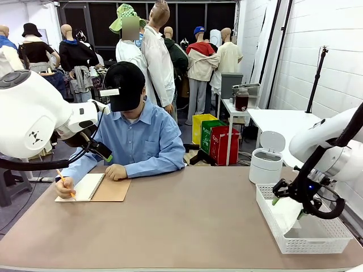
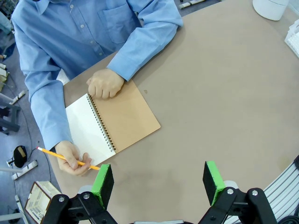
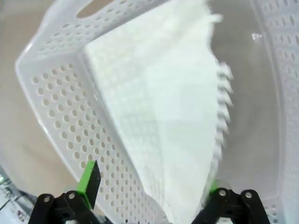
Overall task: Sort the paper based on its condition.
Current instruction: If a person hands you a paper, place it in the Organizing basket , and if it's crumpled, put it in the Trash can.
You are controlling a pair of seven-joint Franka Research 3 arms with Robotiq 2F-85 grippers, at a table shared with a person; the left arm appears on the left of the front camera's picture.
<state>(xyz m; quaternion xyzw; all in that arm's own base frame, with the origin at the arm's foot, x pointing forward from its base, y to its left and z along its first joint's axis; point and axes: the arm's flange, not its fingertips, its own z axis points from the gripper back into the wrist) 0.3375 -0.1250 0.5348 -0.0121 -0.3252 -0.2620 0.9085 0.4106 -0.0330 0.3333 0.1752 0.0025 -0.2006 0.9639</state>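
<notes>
Right hand (image 1: 290, 205) spread wide over the white perforated basket (image 1: 329, 245) at the worktop's (image 1: 193, 226) right edge, pinching nothing; paper (image 3: 163, 112) lying loose inside the basket, slanted against one wall, torn-hole edge upward. Advised: lift straight up, clear of the basket rim, without brushing the sheet. Left hand (image 2: 159, 184) likewise spread and empty, hovering near the person's spiral notebook (image 2: 114, 123), pencil (image 2: 65, 157) in the person's hand (image 2: 72, 158).

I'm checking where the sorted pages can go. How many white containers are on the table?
2. A perforated white basket sits at the table's right edge, with the paper lying in it. A white lidded bin stands just behind it. Others may be out of frame.
</notes>
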